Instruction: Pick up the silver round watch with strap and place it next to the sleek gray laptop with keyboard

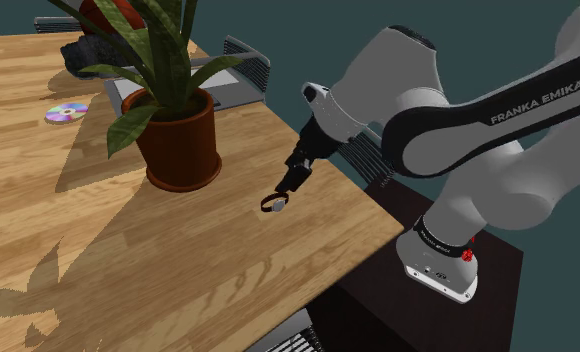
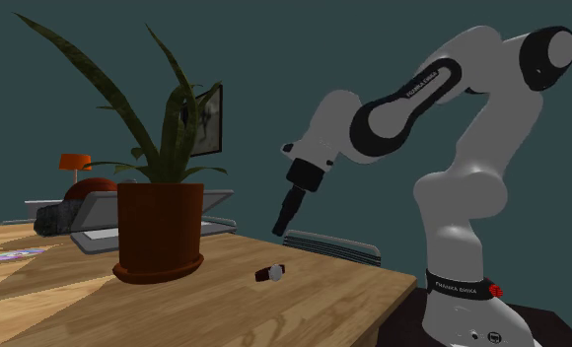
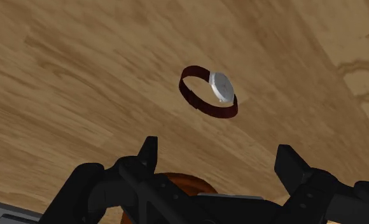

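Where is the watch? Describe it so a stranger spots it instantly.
On the wooden table, find the plant pot. The watch lies right of it in the shoulder view. Unlike the flat disc, it has a silver round face on a dark red strap.

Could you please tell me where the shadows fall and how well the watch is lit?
Shoulder view: the plant casts a long leafy shadow over the table toward the lower left; the watch lies in light. Second exterior view: dimmer overall. Wrist view: the watch's face is bright, without glare.
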